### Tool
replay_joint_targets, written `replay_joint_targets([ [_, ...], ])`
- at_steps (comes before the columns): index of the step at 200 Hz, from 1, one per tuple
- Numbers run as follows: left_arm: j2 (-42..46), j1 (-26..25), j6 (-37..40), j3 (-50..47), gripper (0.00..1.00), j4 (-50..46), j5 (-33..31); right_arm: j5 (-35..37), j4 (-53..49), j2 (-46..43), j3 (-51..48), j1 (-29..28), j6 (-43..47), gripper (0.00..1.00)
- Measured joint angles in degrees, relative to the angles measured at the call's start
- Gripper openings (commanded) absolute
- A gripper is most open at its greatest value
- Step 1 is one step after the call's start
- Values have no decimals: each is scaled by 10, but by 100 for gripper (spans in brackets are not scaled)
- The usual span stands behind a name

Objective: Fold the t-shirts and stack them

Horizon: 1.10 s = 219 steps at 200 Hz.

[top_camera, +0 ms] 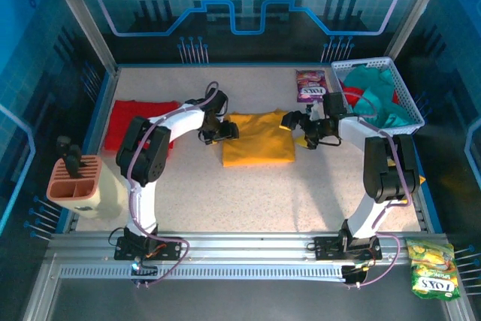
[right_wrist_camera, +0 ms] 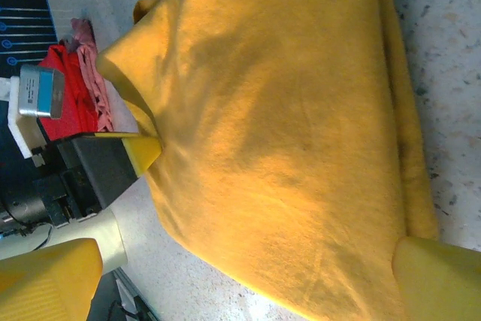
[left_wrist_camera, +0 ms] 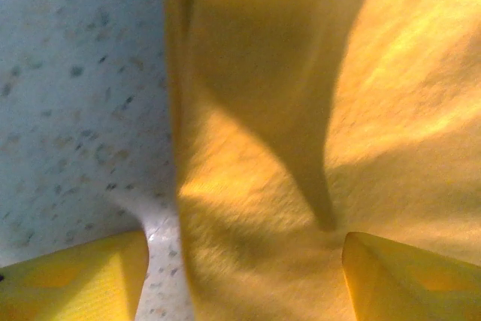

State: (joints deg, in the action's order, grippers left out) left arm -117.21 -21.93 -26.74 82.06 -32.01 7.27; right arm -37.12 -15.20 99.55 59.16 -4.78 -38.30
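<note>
The mustard-yellow t-shirt (top_camera: 258, 138) lies folded into a rough rectangle at mid-table. My left gripper (top_camera: 220, 131) is at its left edge, open. Its yellow fingers (left_wrist_camera: 75, 283) stand wide apart over the cloth's border (left_wrist_camera: 301, 186) and the bare table. My right gripper (top_camera: 302, 129) is at the shirt's right edge, also open, with the yellow cloth (right_wrist_camera: 285, 148) spread between its fingertips (right_wrist_camera: 440, 280). A red t-shirt (top_camera: 135, 122) lies flat at the far left. Teal t-shirts (top_camera: 376, 95) sit bunched in the white basket (top_camera: 412, 110).
A purple snack packet (top_camera: 310, 86) lies by the basket at the back. A pink tool holder (top_camera: 75, 178) stands at the left edge. A FOX'S packet (top_camera: 432, 268) lies off the table at the near right. Bare speckled tabletop (top_camera: 255, 201) stretches in front of the yellow shirt.
</note>
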Motion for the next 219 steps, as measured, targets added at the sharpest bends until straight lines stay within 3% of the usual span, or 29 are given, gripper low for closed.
replay_joint_targets([
  [104,-20,-13,-3,24,57,-12,37,-33,42,-28,-42,27,-7,100],
  [126,-22,-14,-5,24,50,-6,51,-38,46,-36,-45,31,-7,100],
  [156,-28,-15,-8,24,33,-4,49,-41,53,-37,-54,37,-9,100],
  [186,-32,-12,-16,26,23,-8,43,-49,59,-37,-68,45,-13,100],
  [219,-35,-11,-17,28,5,-5,43,-55,58,-38,-78,60,-13,100],
])
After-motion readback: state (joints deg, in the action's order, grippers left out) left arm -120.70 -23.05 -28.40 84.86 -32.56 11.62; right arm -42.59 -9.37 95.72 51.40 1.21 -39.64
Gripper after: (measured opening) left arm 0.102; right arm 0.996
